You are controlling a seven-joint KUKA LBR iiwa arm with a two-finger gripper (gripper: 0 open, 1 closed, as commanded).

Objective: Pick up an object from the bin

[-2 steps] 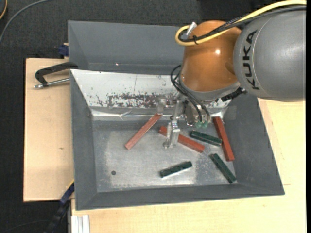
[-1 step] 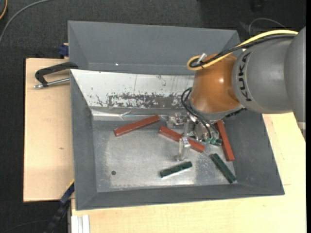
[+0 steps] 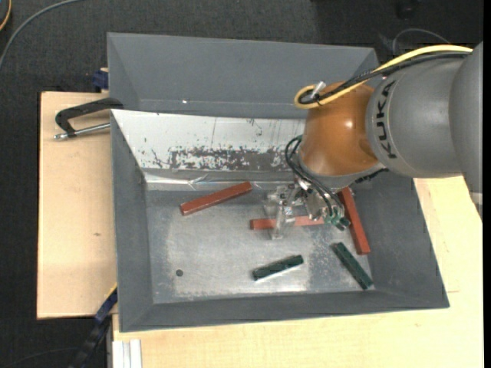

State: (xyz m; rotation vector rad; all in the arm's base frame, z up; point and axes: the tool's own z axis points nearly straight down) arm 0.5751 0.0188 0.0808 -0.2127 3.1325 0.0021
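The pincer (image 3: 282,218) sits low near the middle of the frame, right over a short red stick (image 3: 261,224) lying flat on the floor of the bin (image 3: 153,228); how far open it is, and whether it grips anything, cannot be told. The stick looks thin, so a closing grip might skate off it or catch one end and let it swing loose. A longer red stick (image 3: 355,225) just to the right could get dragged along; a green stick (image 3: 278,267) below lies safely apart
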